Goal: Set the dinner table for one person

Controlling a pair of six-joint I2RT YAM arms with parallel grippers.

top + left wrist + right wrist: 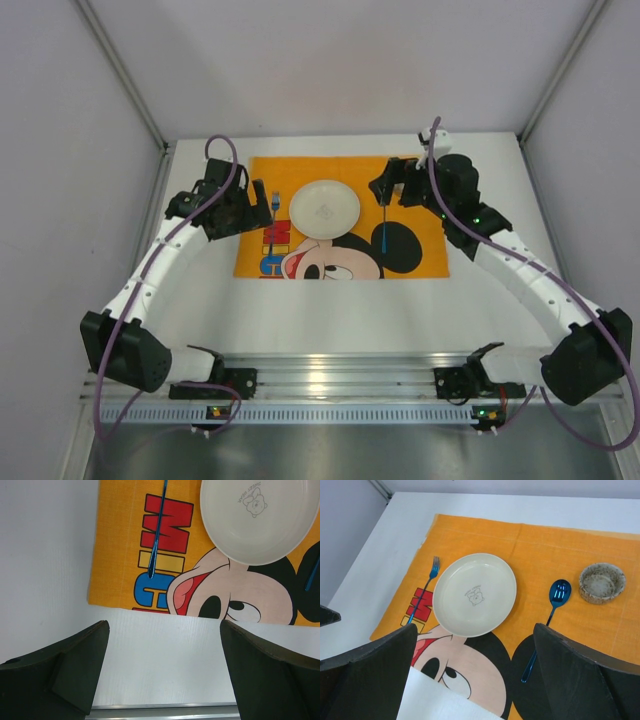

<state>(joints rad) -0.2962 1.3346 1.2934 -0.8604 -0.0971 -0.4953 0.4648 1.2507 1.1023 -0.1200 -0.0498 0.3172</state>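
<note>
Left arm (160, 260) | right arm (520, 265) | both arched over placemat (340, 168) | jaws wide

Surface: large flat plain white dinner table (330, 320), approx square.
Near edge: ribbed aluminium rail (330, 385), runs full width.
Directly on top: orange rectangular cloth Mickey Mouse placemat (350, 168), flat, toward far side, white margin all round.

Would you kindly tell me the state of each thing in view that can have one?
placemat, flat on the dinner table.
plate, upright, empty, on the placemat.
fork, lying flat beside the plate, untouched.
spoon, lying flat on the plate's other side.
small bowl, upright, empty.
left hand, open, empty.
right hand, open, empty.
</note>
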